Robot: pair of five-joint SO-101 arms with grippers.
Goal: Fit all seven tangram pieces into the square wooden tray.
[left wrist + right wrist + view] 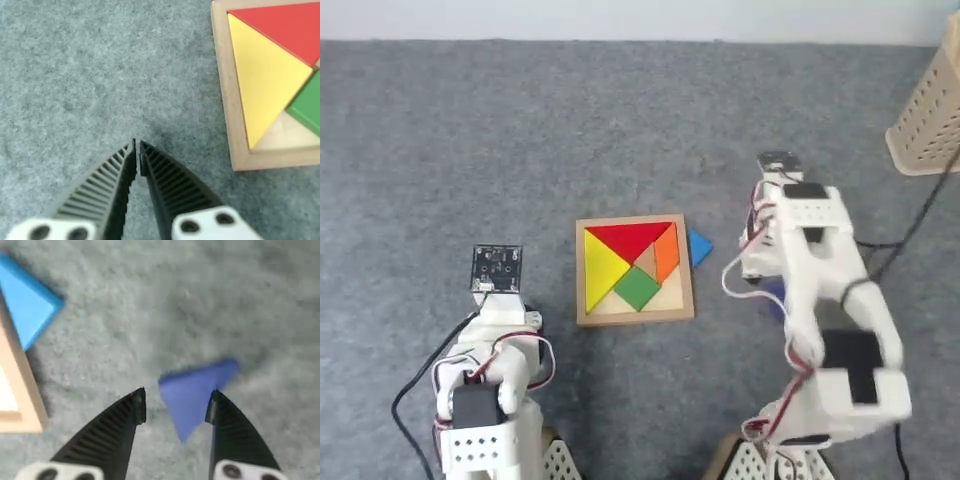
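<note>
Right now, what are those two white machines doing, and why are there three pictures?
They are two robot arms with pincers called grippers. One picture looks down from above; the other two come from cameras on each arm's wrist. On the grey carpet sits a square wooden tray holding a red triangle, yellow triangle, orange piece and green square. A light blue triangle lies beside it. The left gripper is shut and empty. The right gripper is open around a darker blue triangle, not gripping it.

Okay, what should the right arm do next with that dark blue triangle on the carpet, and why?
Probably shut the right gripper on the dark blue triangular piece: it lies on the grey carpet between the open fingers, and the square wooden tray has bare floor to fill.
</note>
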